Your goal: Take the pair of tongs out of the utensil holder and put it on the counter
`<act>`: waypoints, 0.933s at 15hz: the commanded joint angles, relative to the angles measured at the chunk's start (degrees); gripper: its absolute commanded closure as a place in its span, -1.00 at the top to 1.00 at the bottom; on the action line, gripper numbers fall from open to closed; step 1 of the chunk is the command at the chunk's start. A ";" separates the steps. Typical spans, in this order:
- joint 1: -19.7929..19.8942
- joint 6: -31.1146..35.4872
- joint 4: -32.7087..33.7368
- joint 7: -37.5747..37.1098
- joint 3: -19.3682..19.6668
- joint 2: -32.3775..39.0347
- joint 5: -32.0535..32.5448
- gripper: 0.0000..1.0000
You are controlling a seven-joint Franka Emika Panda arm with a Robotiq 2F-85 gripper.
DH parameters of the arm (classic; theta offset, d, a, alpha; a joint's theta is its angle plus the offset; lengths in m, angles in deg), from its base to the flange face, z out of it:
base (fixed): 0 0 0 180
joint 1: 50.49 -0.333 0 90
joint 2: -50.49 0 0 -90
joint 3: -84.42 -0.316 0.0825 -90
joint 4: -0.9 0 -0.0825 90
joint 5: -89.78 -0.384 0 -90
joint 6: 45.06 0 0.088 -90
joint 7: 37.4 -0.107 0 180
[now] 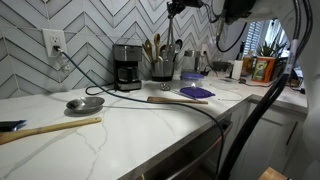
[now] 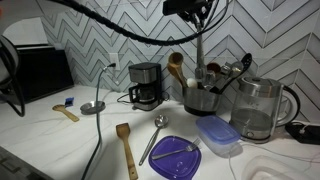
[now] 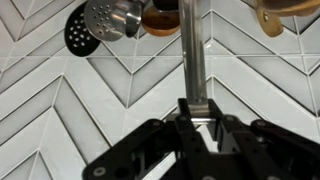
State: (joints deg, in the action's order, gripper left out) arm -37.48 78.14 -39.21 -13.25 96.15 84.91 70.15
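My gripper [image 3: 196, 105] is shut on the upper end of the pair of tongs [image 3: 195, 55], a slim silver bar that runs straight away from the jaws in the wrist view. In both exterior views the gripper [image 2: 195, 12] [image 1: 180, 8] hangs high above the utensil holder [image 2: 200, 100] [image 1: 162, 70], a shiny steel canister full of wooden spoons and metal utensils. The tongs [image 2: 198, 50] hang upright, and their lower end reaches down among the utensils at the holder's mouth. The white marble-look counter [image 1: 130, 130] [image 2: 40, 135] spreads in front.
A coffee maker [image 2: 146, 85] stands beside the holder and a glass kettle [image 2: 258, 108] on its other side. On the counter lie a small grey pan [image 1: 85, 103], a wooden spatula [image 2: 125, 145], a metal spoon [image 2: 155, 135], a purple plate [image 2: 175, 157] and a blue container [image 2: 217, 133]. Black cables cross the counter.
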 commanded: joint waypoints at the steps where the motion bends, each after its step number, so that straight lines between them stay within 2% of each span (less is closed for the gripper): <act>1: -3.15 0.71 -7.50 -3.24 5.01 -5.77 6.88 -0.89; 7: -11.83 0.79 -20.84 -9.88 14.28 -14.05 25.99 -0.89; 11: -18.73 -0.78 -30.95 -16.57 17.25 -19.90 39.30 -0.89; 14: -23.57 -2.48 -38.60 -23.93 17.86 -24.35 49.13 -0.89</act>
State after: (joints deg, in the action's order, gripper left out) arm -55.22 76.84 -66.46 -30.50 112.55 68.03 110.18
